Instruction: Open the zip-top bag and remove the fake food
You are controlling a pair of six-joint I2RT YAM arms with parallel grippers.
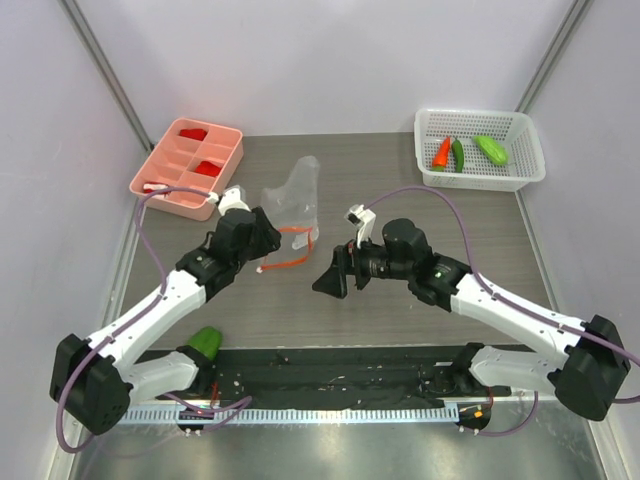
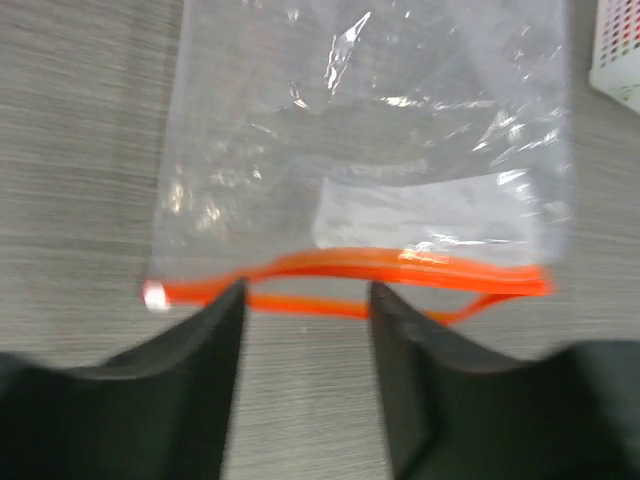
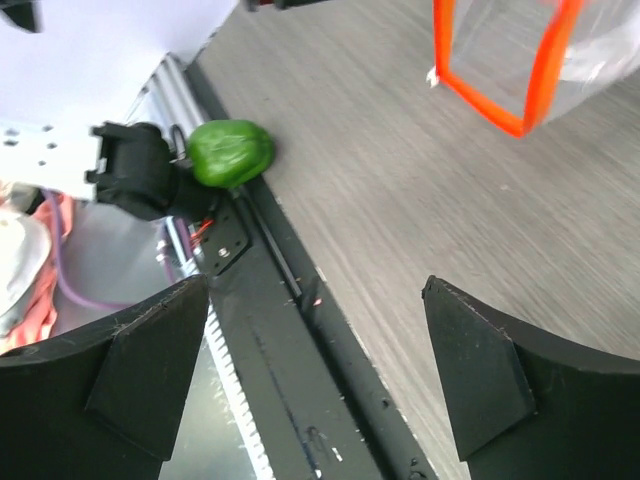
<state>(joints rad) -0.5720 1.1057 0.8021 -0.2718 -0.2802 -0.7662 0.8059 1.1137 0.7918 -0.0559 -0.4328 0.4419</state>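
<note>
The clear zip-top bag (image 1: 293, 203) is partly raised off the table with its orange-red zip strip (image 2: 400, 265) parted into a loop, and nothing shows inside it. My left gripper (image 1: 264, 242) is open, with its fingertips at the strip and the lower lip running across the gap (image 2: 305, 303). My right gripper (image 1: 328, 277) stands wide open right of the bag, holding nothing (image 3: 315, 290). A green bell pepper (image 1: 206, 342) rests at the near edge by the left arm's base (image 3: 230, 152). The carrot piece (image 1: 441, 152), the dark chili (image 1: 458, 154) and a light green piece (image 1: 490, 149) lie in the basket.
The white mesh basket (image 1: 530, 176) stands at the back right. A pink compartment tray (image 1: 236, 150) with flat red blocks (image 1: 207, 168) sits at the back left, close behind my left gripper. A black rail (image 3: 300, 380) runs along the near table edge.
</note>
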